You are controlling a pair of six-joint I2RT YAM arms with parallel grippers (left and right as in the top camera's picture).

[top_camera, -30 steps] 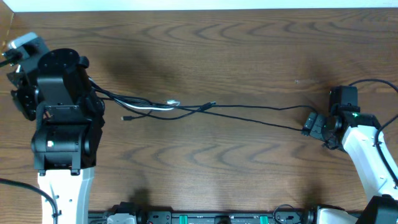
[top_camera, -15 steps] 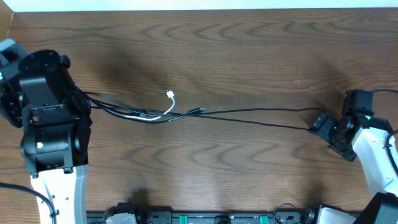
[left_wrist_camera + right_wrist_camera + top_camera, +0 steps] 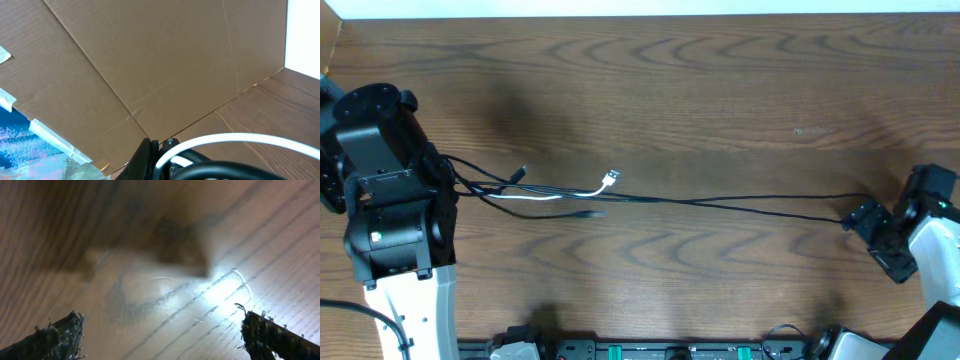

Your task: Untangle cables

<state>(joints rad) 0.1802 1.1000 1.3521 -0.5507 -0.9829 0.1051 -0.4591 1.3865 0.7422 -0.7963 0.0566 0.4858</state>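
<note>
**Cables drawn out between separating arms.** The left arm (image 3: 390, 190) now stands at the left edge of the desk (image 3: 720, 90) and the right arm (image 3: 932, 240) at its right edge, each farther out than a second ago. The black cable (image 3: 740, 203) therefore lies as two long, nearly straight strands across the middle of the desk, and still gathers into a crossing left of the centre.

The white cable (image 3: 535, 195) lies left of centre, alongside the black strands. Its white plug (image 3: 611, 178) has swung round and now points toward the far edge, just clear of them. A black plug end (image 3: 520, 173) lies free near the left arm, and a second black plug end (image 3: 590, 213) lies free on the near side of the bundle.

The left gripper (image 3: 152, 160) is outside the overhead view, past its left edge. It is closed tight, and in the wrist view the white cable and the black cable issue from beside its finger, so it appears to pinch both. The right gripper (image 3: 160, 322) has its jaws wide, with no cord visible between its fingertips (image 3: 60, 332). From above the black strands reach up to it, but whether they are caught on it cannot be told.

Judgement: the crossing has not opened out. The cables still overlap near the left arm, so separation is not yet complete.
</note>
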